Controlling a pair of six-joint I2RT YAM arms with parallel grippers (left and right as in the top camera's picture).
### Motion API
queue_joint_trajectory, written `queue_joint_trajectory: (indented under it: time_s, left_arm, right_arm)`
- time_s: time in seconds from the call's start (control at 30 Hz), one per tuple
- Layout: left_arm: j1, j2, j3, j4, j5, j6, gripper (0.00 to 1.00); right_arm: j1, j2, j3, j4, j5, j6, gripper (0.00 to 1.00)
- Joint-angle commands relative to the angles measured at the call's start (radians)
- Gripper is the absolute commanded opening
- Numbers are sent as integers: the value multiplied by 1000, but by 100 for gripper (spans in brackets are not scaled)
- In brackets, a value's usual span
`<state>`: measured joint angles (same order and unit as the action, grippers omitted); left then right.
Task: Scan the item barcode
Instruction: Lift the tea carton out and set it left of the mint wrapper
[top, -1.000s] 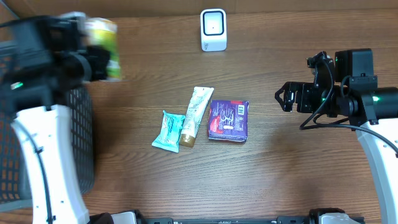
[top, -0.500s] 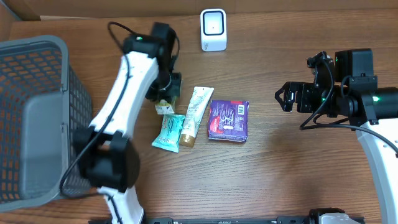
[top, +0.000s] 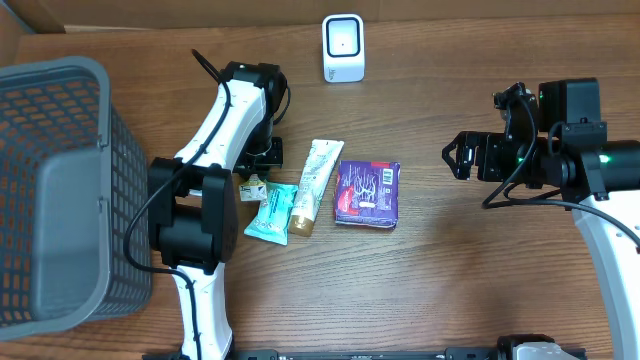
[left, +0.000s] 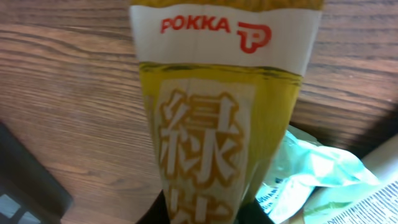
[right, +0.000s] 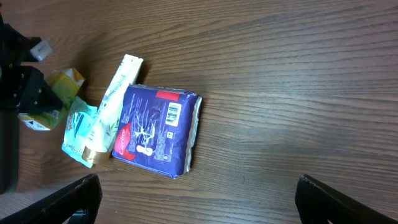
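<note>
Logged carton (top: 252, 187) down beside pouch (top: 270, 212), apart from scanner (top: 343, 47) at top. Cannot tell left fingers' (top: 264, 160) hold; saw right fingers (right: 74, 196) spread. Likely more to scan.

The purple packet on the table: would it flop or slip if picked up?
The purple packet looks like puffy plastic wrap with crinkled edges, so it would probably squash and sag a little rather than stay stiff. Its glossy film may be slippery. Lying flat and blocky, it seems unlikely to roll.
</note>
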<state>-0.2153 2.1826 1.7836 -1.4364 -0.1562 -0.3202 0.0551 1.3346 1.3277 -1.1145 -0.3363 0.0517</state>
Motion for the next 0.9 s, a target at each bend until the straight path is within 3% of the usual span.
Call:
queue_joint_trajectory:
  time_s: [0.0, 0.17, 0.43, 0.73, 0.87]
  left_arm:
    - [4, 5, -5, -5, -46, -20, 24]
    - [11, 5, -4, -9, -45, -19, 46]
    - [14, -92, 46, -48, -19, -16, 51]
    - [14, -453, 130, 2, 138, 41, 55]
    - [14, -604, 130, 8, 175, 56, 67]
  right_arm:
    - [6, 3, 20, 5, -6, 0, 100]
    - [6, 3, 20, 5, -6, 0, 100]
    - [6, 3, 20, 10, -6, 0, 100]
    - [6, 3, 20, 28, -73, 1, 100]
    - [6, 3, 20, 55, -128, 5, 100]
